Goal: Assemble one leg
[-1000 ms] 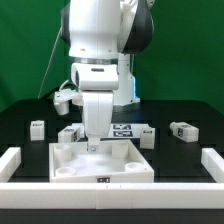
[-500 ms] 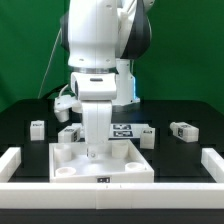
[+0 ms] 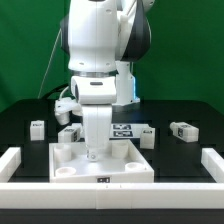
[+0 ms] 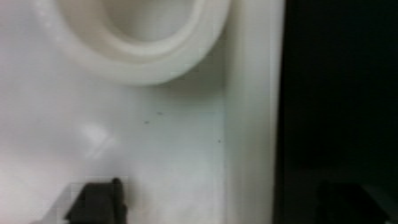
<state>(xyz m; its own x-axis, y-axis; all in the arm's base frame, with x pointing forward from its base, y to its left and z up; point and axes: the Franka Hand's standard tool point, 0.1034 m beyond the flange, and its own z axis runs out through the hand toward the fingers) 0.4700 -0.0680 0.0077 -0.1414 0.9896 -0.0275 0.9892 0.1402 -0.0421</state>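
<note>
Lowered astride the panel's back wall is the gripper (image 3: 93, 152); cannot tell whether its fingers grasp anything. 4 legs lie well apart from it.

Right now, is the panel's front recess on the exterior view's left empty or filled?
Empty: the recess shows as an open round hollow in the panel, with nothing standing in it.

One leg: small white blocky peg, black-and-white tag showing, lying loose, far at the exterior view's right.
</note>
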